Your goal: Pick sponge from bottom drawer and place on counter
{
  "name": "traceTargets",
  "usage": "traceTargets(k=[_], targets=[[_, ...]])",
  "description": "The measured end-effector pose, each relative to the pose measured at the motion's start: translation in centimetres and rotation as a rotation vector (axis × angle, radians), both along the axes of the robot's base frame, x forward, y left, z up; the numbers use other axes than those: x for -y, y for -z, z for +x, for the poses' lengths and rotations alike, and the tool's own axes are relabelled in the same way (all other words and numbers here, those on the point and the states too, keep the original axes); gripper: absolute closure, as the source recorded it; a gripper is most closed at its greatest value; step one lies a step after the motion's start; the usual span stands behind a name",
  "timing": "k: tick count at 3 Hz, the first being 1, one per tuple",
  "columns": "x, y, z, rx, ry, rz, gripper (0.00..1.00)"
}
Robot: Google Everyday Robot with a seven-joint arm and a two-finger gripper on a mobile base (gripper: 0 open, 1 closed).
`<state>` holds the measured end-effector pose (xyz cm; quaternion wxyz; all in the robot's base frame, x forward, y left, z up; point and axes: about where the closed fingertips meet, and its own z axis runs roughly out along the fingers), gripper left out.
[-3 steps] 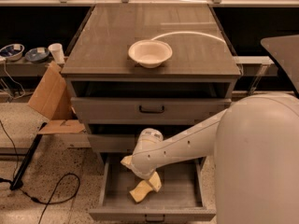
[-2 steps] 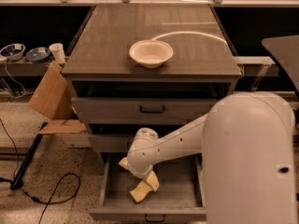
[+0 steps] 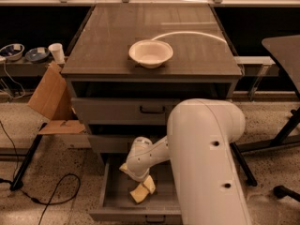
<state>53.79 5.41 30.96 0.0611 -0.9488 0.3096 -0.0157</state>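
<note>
So the bottom drawer [image 3: 123,214] is pulled open at the lower middle of the frame, and the sponge [image 3: 143,191] is lying on its floor, toward the front. The big white arm [image 3: 202,158] bends down from the lower right and pokes its wrist toward the drawer from above. I'd say that's because the two drawers above overhang the back half, so top-down near the front is the only way in.

The gripper [image 3: 139,178] sits right over the sponge, still well above it and coming down. The claw is spread. There's also a yellowish bit peeking out left of the wrist, and I can't say what it is.

My read is that it's just before the grab step, with nothing lifted yet. The counter [image 3: 117,32] up top has a white bowl [image 3: 151,53] in the middle, with open room left and right of it for the drop. The sponge is soft, so a squeeze should hold, but it could fold or slip on the way up.
</note>
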Motion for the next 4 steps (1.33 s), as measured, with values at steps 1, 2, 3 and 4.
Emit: traceTargets(k=[1, 2, 3, 4], targets=[[0.9, 7.2, 0.5, 0.014, 0.028, 0.005, 0.00], [2.1, 11.4, 0.3, 0.036, 0.102, 0.029, 0.00], [2.8, 14.7, 1.3, 0.088, 0.142, 0.041, 0.00], [2.8, 18.6, 2.7, 0.134, 0.106, 0.037, 0.00]])
